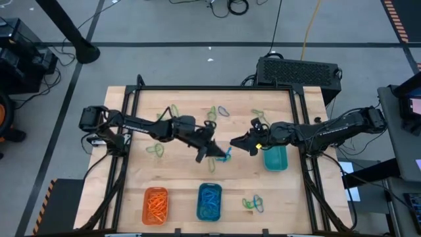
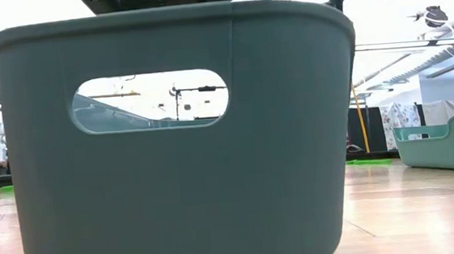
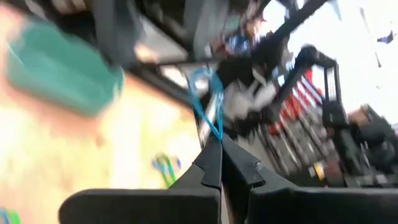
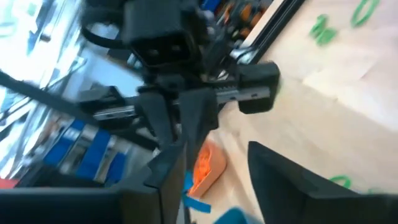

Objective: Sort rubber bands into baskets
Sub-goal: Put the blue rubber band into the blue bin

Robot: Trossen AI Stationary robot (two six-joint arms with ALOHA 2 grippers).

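My left claw hangs over the middle of the desk, pressed together on a blue rubber band. My right claw sits just beside it, fingers spread. The blue basket lies below them at the desk's near edge.

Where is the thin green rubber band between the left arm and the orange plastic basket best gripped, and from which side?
Probably from straight above, pinching one strand of the green rubber band: it lies flat on the wooden table, so no side offers an edge. The left gripper, mid-table, is shut on a blue rubber band; the open right gripper beside it is free.
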